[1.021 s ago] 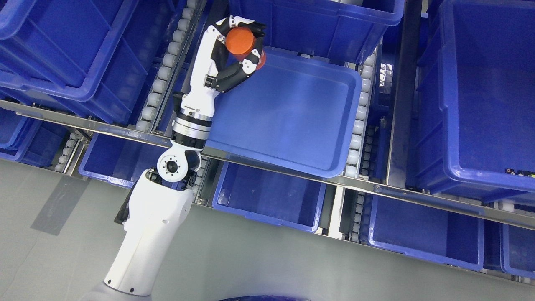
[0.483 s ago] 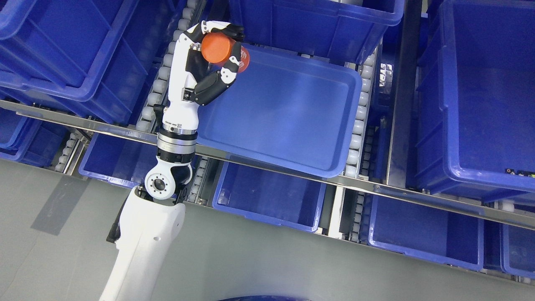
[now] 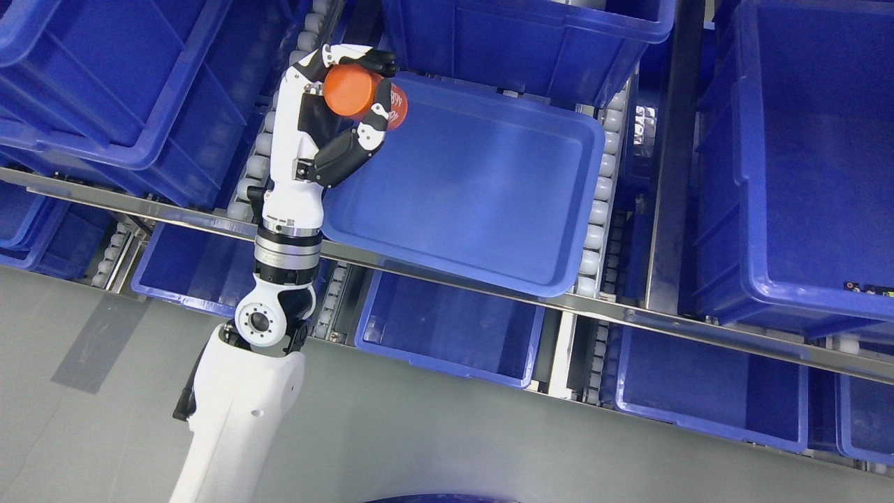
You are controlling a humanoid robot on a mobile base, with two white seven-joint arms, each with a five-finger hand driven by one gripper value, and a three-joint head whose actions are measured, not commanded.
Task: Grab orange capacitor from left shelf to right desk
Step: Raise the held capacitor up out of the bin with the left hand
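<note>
Left hand (image 3: 335, 112) is wrapped around the orange capacitor (image 3: 353, 92), def a firm grasp. Black fingers (image 3: 374, 61) curl over the top of it, thumb (image 3: 349, 150) comes up from below w/ its tip pressing the can's lower right side. The cap sits right in the crook of the hand, round orange end facing the cam, the far end w/ some white print poking out to the right past the fingers.

Hand + cap are up over the top left corner of the shallow blue tray (image 3: 482, 188) on the roller shelf (image 3: 597, 209), not touching the tray floor afaict. Left arm (image 3: 237, 405) comes up from the bottom left, wrist crossing the metal shelf rail (image 3: 419, 269). Deeper blue bins (image 3: 803, 175) all around, more on the lower level.
</note>
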